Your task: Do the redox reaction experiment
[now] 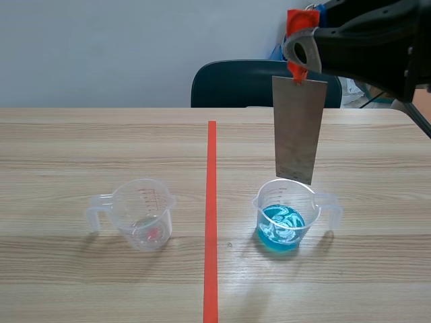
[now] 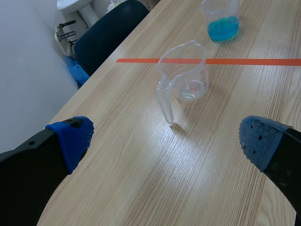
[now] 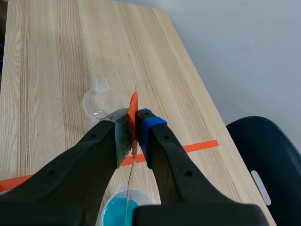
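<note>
A: Nearest the lens, right wrist view: the right gripper (image 3: pixel 134 129), thick black fingers clamped on something thin. What is it?

B: It's a flat grey rectangular metal plate (image 1: pixel 297 131), pinched at its top end, where an orange-red strip (image 3: pixel 133 104) sits. It's edge-on from the wrist, so just a thin line there. In the scene view it hangs near upright, slightly tilted.

A: Where is it relative to the cups?

B: Over the clear plastic measuring cup of blue liquid (image 1: pixel 283 225), right of the orange-red tape line (image 1: pixel 211 215). Its lower edge is at about rim height, above the liquid. It's not wetted as far as I can see.

A: Left side?

B: The left gripper (image 2: pixel 167 139) is spread wide with nothing in it, blue dotted pads (image 2: pixel 75 136) well apart. It hovers over the light wood-grain table (image 2: pixel 117 179), short of the second clear plastic measuring cup with red markings (image 2: pixel 184 75). I can't tell if that one holds clear liquid.

A: Step in hand?

B: My read is dipping the plate into the blue solution. Go straight down, centred in the mouth. The plate isn't much narrower than the opening, and a corner catching the rim could tip a light cup. Thin smooth metal may slip, so pinch firmly at the strip. Stop before the plate presses the cup's bottom, and don't let the fingers reach the liquid.
</note>
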Action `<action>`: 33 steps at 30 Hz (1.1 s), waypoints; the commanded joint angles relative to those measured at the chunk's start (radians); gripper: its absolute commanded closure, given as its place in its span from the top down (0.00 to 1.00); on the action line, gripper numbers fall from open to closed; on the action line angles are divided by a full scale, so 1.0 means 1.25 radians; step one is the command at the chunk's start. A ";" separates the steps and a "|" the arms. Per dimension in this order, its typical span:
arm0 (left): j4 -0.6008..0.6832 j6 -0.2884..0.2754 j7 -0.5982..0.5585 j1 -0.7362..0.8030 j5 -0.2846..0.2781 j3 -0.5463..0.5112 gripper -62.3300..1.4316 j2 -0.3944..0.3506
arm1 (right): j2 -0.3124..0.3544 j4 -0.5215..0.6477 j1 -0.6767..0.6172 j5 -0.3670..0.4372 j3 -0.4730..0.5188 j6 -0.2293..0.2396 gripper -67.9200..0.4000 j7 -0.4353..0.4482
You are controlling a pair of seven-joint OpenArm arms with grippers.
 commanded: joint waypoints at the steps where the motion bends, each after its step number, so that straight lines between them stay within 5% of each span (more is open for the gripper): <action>1: 0.009 -0.002 -0.037 0.000 -0.008 -0.006 1.00 0.004 | 0.002 0.006 0.011 0.009 0.006 0.005 0.02 0.006; 33: 0.009 -0.001 -0.037 0.000 0.013 -0.005 1.00 0.042 | 0.002 0.006 0.011 0.009 0.006 0.005 0.02 0.006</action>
